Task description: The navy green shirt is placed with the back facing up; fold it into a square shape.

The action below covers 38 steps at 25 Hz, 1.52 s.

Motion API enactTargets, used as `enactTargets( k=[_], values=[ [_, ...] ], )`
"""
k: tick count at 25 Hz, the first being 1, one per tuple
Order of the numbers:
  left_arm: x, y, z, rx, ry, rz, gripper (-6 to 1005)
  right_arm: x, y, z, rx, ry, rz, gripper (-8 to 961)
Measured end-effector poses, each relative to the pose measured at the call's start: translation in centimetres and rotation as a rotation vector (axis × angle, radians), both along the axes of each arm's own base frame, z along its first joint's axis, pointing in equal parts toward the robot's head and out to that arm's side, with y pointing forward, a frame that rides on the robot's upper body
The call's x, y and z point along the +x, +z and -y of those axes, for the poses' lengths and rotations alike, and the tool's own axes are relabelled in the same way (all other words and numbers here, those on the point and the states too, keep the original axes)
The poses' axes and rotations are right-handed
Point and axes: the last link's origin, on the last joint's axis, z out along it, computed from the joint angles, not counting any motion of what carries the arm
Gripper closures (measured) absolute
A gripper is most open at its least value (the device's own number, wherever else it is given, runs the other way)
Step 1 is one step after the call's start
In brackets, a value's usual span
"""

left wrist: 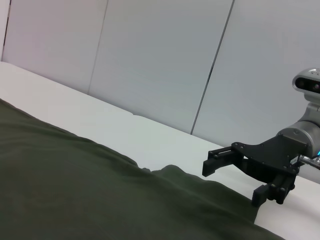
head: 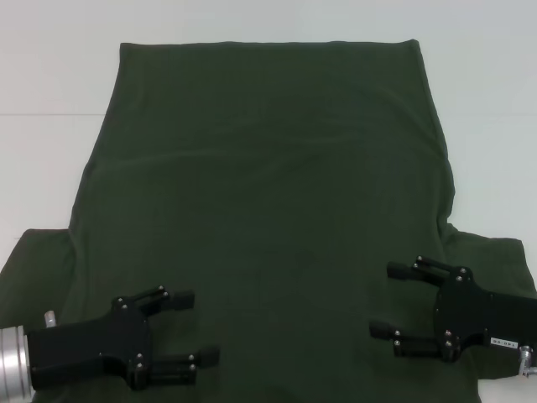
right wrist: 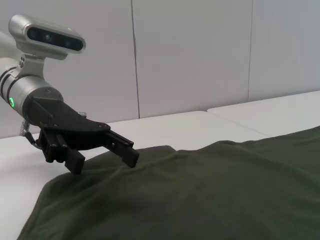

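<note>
Nearest the robot, the left gripper [head: 191, 327] hangs over the near left part of the shirt [head: 260, 201], its two black fingers spread apart and pointing toward the middle, holding nothing. Across from it, the right gripper [head: 393, 300] sits over the near right part of the cloth, fingers likewise spread and empty, pointing inward toward the left one. From the side, both grippers seem just above the fabric rather than pinching it; contact cannot be told for sure. The shirt lies flat on the white table [head: 50, 84], plain side up, sleeves spreading out at the near end beside each gripper. Its long axis runs away from the robot, with the straight hem at the far edge.
</note>
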Motion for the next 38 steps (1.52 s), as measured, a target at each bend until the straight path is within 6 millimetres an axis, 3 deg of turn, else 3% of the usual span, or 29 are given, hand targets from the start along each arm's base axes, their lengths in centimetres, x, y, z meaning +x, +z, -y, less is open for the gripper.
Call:
enactTargets(
  k=[10,17,18,21,32,38],
  values=[
    [0.0,0.4,0.1,0.014,0.030,0.039,52,0.0,0.0,0.0,0.000,0.000,0.000,37],
    [-0.3,2.1,-0.5,-0.054,0.253,0.165,52,0.0,0.0,0.0,-0.003,-0.004,-0.002,37],
    [-0.4,3.7,-0.8,-0.123,0.348,0.211,52,0.0,0.1,0.0,-0.004,-0.004,-0.003,37],
    [-0.7,5.2,-1.3,-0.171,0.456,0.237,51,-0.1,0.1,0.1,-0.010,0.000,-0.011,36],
    [-3.0,12.7,-2.8,-0.211,0.923,0.096,51,-0.7,0.2,0.0,-0.030,0.016,-0.027,36],
    [-4.9,14.4,-3.1,-0.161,1.151,-0.041,51,-0.8,0.3,-0.3,-0.033,0.009,-0.026,37]
  ],
)
